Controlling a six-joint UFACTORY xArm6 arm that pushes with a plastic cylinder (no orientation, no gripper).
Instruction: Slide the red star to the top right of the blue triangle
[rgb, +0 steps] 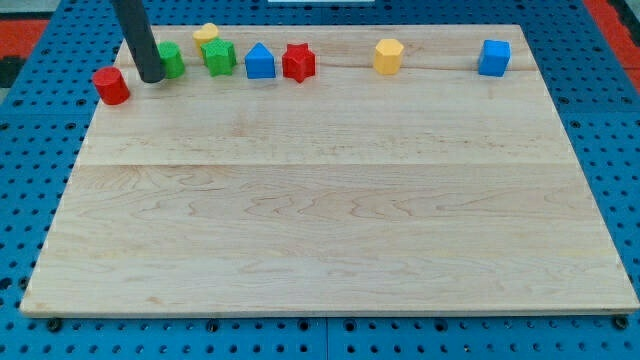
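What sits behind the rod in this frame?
A green block sits right behind the rod, which covers its left part, so its shape cannot be told. My tip ends between it and the red cylinder.

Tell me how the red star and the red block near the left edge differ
Shape: the red star has points, while the red cylinder is rounded. Place: the star sits in the top row, just right of the blue triangle; the cylinder lies lower, at the view's far left. Neighbours: the star nearly touches the triangle; the cylinder stands apart, with my tip to its right. Both are red and rest on the board.
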